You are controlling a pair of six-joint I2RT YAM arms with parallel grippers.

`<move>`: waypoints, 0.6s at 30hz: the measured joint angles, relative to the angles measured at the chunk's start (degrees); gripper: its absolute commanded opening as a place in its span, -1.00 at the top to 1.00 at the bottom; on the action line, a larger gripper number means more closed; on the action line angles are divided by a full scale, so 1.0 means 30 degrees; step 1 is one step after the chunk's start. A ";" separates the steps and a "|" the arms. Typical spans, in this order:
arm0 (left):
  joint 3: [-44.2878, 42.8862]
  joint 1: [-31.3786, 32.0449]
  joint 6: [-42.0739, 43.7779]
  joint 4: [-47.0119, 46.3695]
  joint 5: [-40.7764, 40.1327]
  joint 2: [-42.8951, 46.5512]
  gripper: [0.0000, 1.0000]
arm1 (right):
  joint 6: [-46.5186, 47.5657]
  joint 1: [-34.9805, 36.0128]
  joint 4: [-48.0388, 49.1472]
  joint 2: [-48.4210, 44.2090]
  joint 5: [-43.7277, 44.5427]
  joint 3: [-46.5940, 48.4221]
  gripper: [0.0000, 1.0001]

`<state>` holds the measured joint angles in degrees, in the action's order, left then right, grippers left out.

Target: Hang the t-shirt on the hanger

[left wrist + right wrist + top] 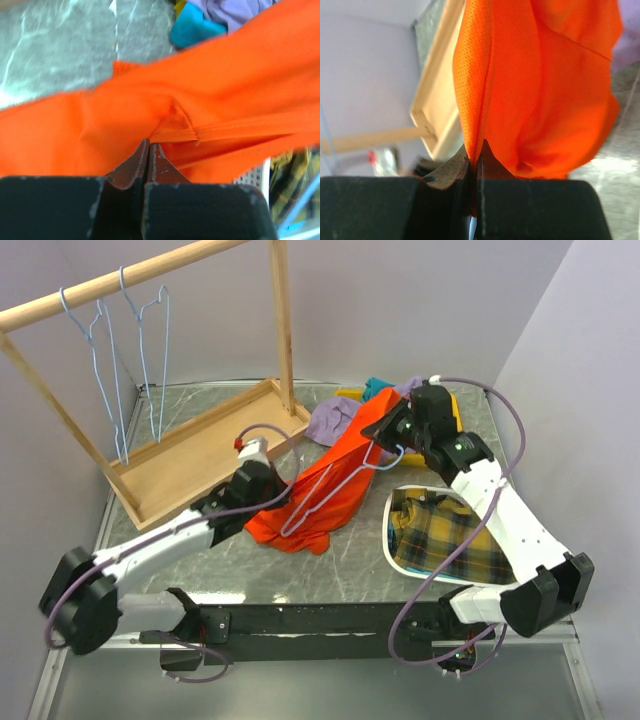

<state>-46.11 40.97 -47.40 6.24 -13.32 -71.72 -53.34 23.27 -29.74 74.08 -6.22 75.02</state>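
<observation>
The left pincer (150,150) is clamped on a seamed fold of the t-shirt (345,465) and the right pincer (476,154) is pinched tight on its edge, so the orange cloth runs as a sloping band between them, raised at the right pincer and sagging onto the worktop (330,570) beside the left. The hanger (330,490) lies slantwise along that band, hook nearest the right pincer; the two-ended hold likely serves to spread the cloth for the wire.

Three light-blue wire hangers are showing: a first hanger (98,360) and second hanger (150,345) are hanging upper left from one wooden rack (120,285), and a third hanger (338,488) is lying at centre on one orange t-shirt (300,525). One lavender garment (335,420) and one plaid cloth (450,535) are lying right of centre.
</observation>
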 measured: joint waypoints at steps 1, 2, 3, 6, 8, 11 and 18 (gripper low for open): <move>0.0699 0.0058 -0.0124 -0.0240 0.0000 0.0656 0.97 | -0.0401 0.0015 -0.0357 0.0189 0.0270 0.0539 1.00; 0.1348 0.0153 -0.0197 -0.0532 -0.0015 0.1311 0.97 | -0.0874 0.0058 -0.0962 0.0605 0.0590 0.1384 1.00; 0.2011 0.0277 -0.0357 -0.0882 -0.0029 0.2098 0.97 | -0.1290 0.0102 -0.1486 0.1056 0.0867 0.2164 1.00; 0.3315 0.0976 -0.0692 -0.1625 -0.0481 0.4226 0.97 | -0.2339 0.0189 -0.3002 0.2331 0.1741 0.3963 1.00; 0.3803 0.1457 -0.0962 -0.1829 -0.0896 0.5319 0.97 | -0.2922 0.0197 -0.3752 0.2841 0.2433 0.4452 1.00; 0.4197 0.2076 -0.1188 -0.1836 -0.1435 0.6477 0.97 | -0.3526 0.0197 -0.4517 0.3118 0.3257 0.4561 1.00; 0.5107 0.3228 -0.2047 -0.1209 -0.2353 0.8648 0.97 | -0.4634 0.0197 -0.6098 0.3395 0.4211 0.5340 1.00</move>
<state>-30.79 50.65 -53.54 2.61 -20.38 -45.78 -67.24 23.86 -48.03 84.27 6.42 91.05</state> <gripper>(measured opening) 0.023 0.075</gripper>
